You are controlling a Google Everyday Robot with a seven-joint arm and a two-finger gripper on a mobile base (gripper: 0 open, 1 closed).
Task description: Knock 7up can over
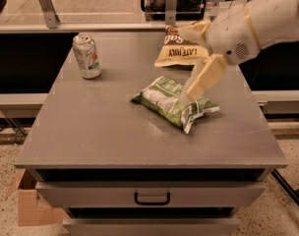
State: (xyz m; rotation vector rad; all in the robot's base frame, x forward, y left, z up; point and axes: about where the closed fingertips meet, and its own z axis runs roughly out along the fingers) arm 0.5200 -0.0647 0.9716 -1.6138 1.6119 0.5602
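The 7up can (87, 56) is silver-white with green marks and a pull-tab top. It stands upright at the far left of the grey table (100, 132). My gripper (185, 64) is at the right, above the green crisp bag (174, 103). Its cream fingers are spread apart and hold nothing. One finger (203, 77) points down-left over the bag, the other (193, 31) points left above it. The gripper is well to the right of the can and does not touch it.
A brown and yellow crisp bag (175, 50) lies at the far side of the table, partly behind my arm. A drawer with a dark handle (152, 198) is below the tabletop. A cardboard box (29, 205) sits on the floor at the lower left.
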